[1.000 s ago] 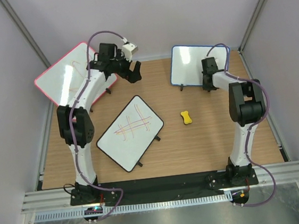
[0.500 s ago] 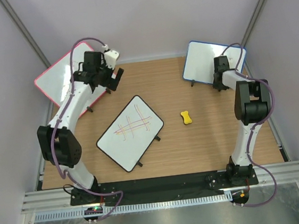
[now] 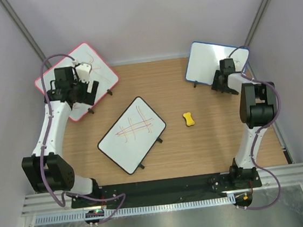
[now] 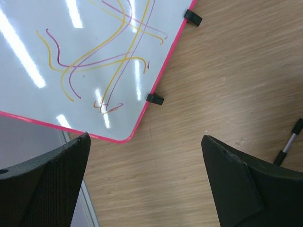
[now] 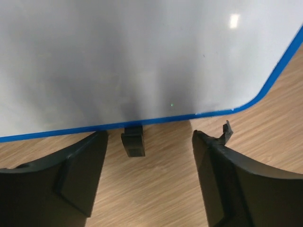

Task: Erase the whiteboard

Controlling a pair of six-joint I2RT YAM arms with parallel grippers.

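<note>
The whiteboard (image 3: 214, 59), blue-framed with rounded corners, lies at the back right of the table. In the right wrist view its surface (image 5: 142, 56) is blank, and one small black foot (image 5: 133, 140) sticks out from its near edge. My right gripper (image 3: 219, 84) (image 5: 149, 139) is open at that near edge, its fingers either side of the foot and touching nothing. My left gripper (image 3: 89, 93) (image 4: 146, 142) hangs open and empty over the near corner of the pink-framed board.
The pink-framed board (image 3: 77, 78) (image 4: 85, 61) with purple and orange curves lies at the back left. A black-framed board (image 3: 132, 134) with crossed lines lies mid-table. A yellow bone-shaped eraser (image 3: 189, 119) lies right of it. Walls close in both sides.
The whiteboard slid right toward the back corner with my right gripper on it. That gripper has now opened and let go. My left arm swung left over the pink board.
</note>
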